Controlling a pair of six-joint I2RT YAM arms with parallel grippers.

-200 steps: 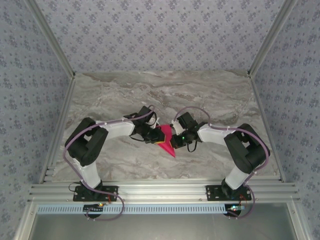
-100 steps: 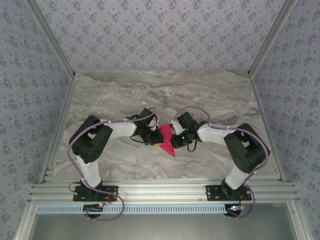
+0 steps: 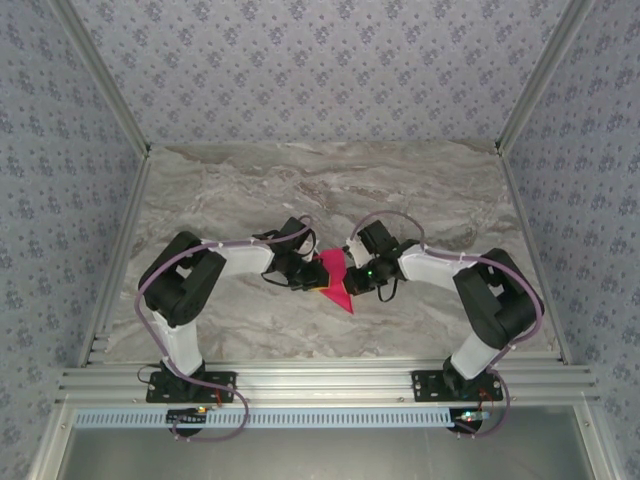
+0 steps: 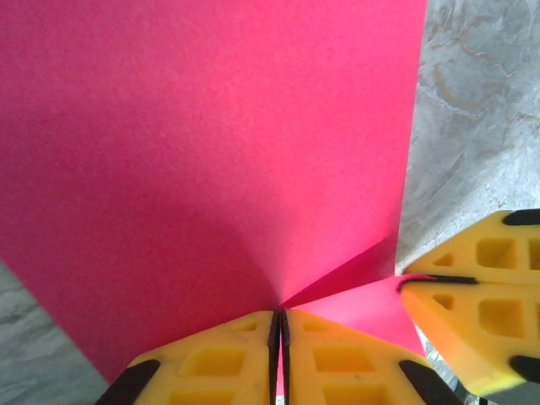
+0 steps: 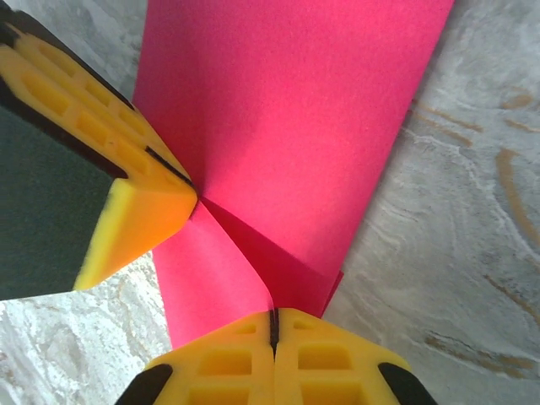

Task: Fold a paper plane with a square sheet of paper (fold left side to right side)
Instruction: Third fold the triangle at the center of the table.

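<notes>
The paper plane (image 3: 334, 280) is bright magenta paper folded to a point that faces the near edge, and it sits mid-table between the two arms. My left gripper (image 3: 309, 279) is shut on its left side. In the left wrist view, those closed tips (image 4: 281, 314) pinch the paper (image 4: 211, 152) where a crease fans out. My right gripper (image 3: 351, 279) is shut on the right side. Its tips (image 5: 272, 314) clamp a folded flap of the paper (image 5: 287, 118). Each wrist view catches the other gripper's yellow fingers (image 4: 472, 308) (image 5: 126, 202) on the paper. Their yellow faces show.
The marble tabletop (image 3: 330, 190) stretches behind the arms, with patterned walls on three sides. Aluminium rails (image 3: 320, 380) run along the near edge by the arm bases.
The left arm's elbow has swung slightly right and the right arm has edged back. The paper has stayed pinched between both grippers, barely shifting.
</notes>
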